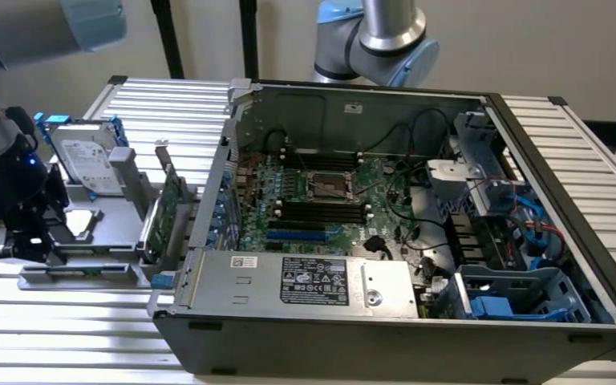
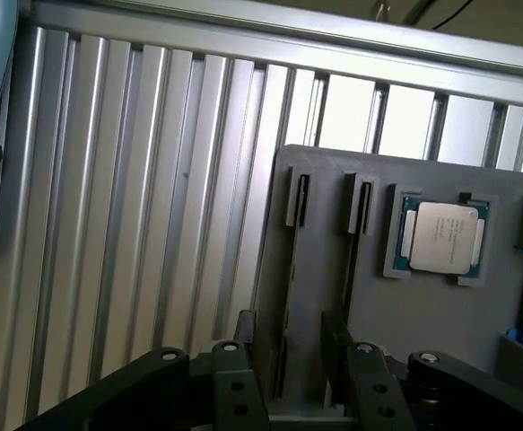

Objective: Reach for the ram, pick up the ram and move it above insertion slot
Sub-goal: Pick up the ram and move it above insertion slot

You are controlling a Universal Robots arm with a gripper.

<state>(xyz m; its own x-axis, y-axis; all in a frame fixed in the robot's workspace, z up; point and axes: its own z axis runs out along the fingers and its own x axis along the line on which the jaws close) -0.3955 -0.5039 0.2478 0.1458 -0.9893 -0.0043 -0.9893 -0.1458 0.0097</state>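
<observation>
The ram (image 2: 287, 296) stands on edge in a slot of the grey holder tray (image 2: 405, 314), so it appears as a thin dark strip. In the exterior view the ram (image 1: 86, 271) is a narrow greenish strip along the tray's front edge, at that view's left. My gripper (image 2: 288, 359) is open, with one finger (image 2: 234, 368) on each side of the strip and close above it. In the exterior view the gripper (image 1: 19, 247) hangs over the tray's near left corner. The black memory slots (image 1: 319, 210) lie on the motherboard inside the open computer case (image 1: 394, 321).
A processor chip (image 2: 440, 235) sits in a tray pocket beside the ram slots. A hard drive (image 1: 86, 156) and a wider green card with a metal bracket (image 1: 164, 210) stand upright on the tray. The case wall rises just beyond them. A ribbed aluminium table (image 1: 62, 329) lies underneath.
</observation>
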